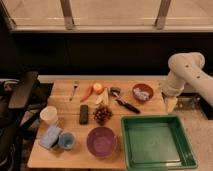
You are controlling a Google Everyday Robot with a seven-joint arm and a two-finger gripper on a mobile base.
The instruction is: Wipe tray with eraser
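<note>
The gripper (170, 103) hangs at the table's (64, 93) right edge, just above the far right corner of the tray (156, 144). I cannot tell how wide it stands; it does not have the eraser. The eraser (84, 114) lies flat on the wood, well to the left, between the cup (49, 115) and the grapes (102, 114). The tray sits bare at the near right. To my eye the fetching step is not yet begun: the arm must cross leftward over the clutter, come down on the eraser and grip it.

Green tray (156, 143) (rimmed) sits front-right, dark eraser (84, 114) flat mid-table, tool (170, 104) behind the tray.
</note>
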